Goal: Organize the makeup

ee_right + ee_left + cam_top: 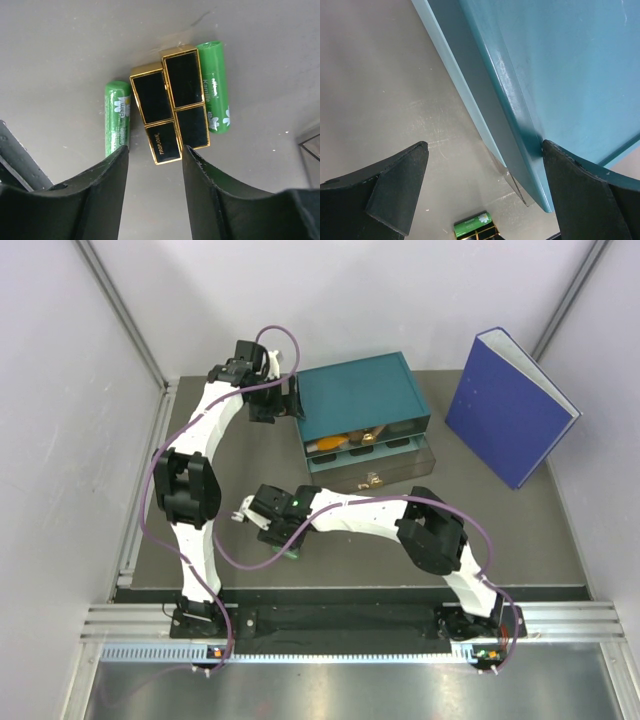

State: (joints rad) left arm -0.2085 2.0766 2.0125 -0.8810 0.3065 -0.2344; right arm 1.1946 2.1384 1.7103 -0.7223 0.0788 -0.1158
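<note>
Left of centre on the table (520,530), between its middle and near edge, sits the loose makeup. Two black-and-gold cases lie side by side and touching, the lettered case (155,120) and the second case (186,97). One green tube (116,120) and another green tube (216,85) flank them. More orange and tan pieces sit in the upper compartment (372,468) of the teal drawer box (365,400), too small for me to name.

Right gripper (154,149): jaws about half apart, straddling the near end of the lettered case, nothing clamped that I can see. Left gripper (484,144): jaws fully apart, empty, one finger against the box's edge at its far-left side.

My read is that the step in hand is picking the lettered case.
- The case sits off-centre, closer to one finger, so I'd shift sideways until it's centred.
- That finger needs to land in the seam with the second case, or both will drag.
- I'd go low, close slowly across the narrow width, then lift straight up.
- The shell looks glossy, so it may slip.
</note>
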